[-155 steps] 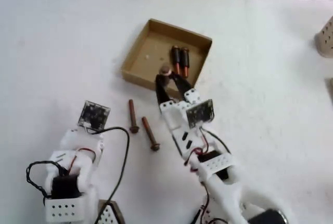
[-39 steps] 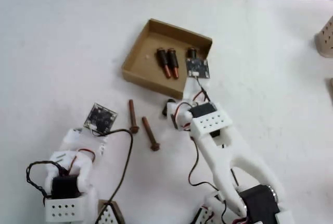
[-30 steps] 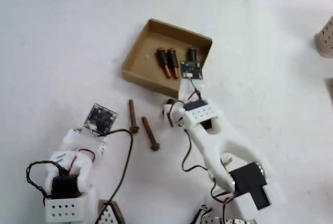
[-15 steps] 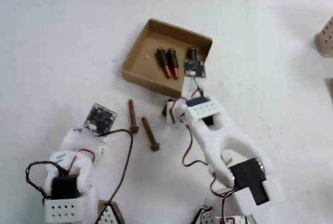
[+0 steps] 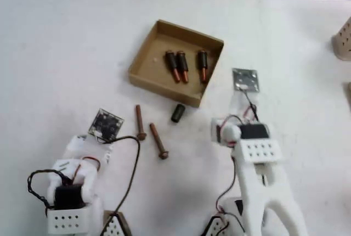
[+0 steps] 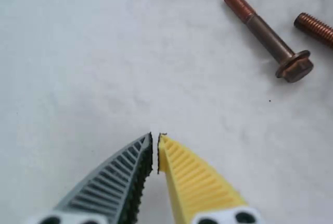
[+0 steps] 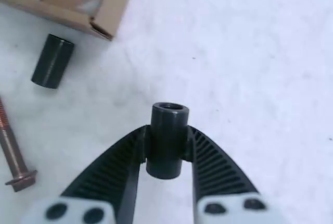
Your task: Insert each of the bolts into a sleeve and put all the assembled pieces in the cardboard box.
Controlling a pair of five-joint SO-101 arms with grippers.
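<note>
Overhead first: the cardboard box (image 5: 147, 63) is sitting at upper centre, with three assembled pieces (image 5: 181, 67) lying side by side inside. A loose sleeve (image 5: 177, 113) is lying on the white table (image 5: 66, 44) just below the box's lower edge. Two bolts (image 5: 139, 122) are resting left of it. The right arm (image 5: 255, 153) is standing at lower right and the left arm (image 5: 71, 192) at lower left.

Left wrist: the left gripper (image 6: 155, 143) is hanging over bare table, jaws drawn together on nothing, with a flanged bolt (image 6: 268, 34) lying well beyond.

Right wrist: the right gripper (image 7: 167, 132) is clamping a held sleeve (image 7: 169, 148) upright, with the loose sleeve (image 7: 52, 61) lying near the box corner (image 7: 112, 10).
</note>
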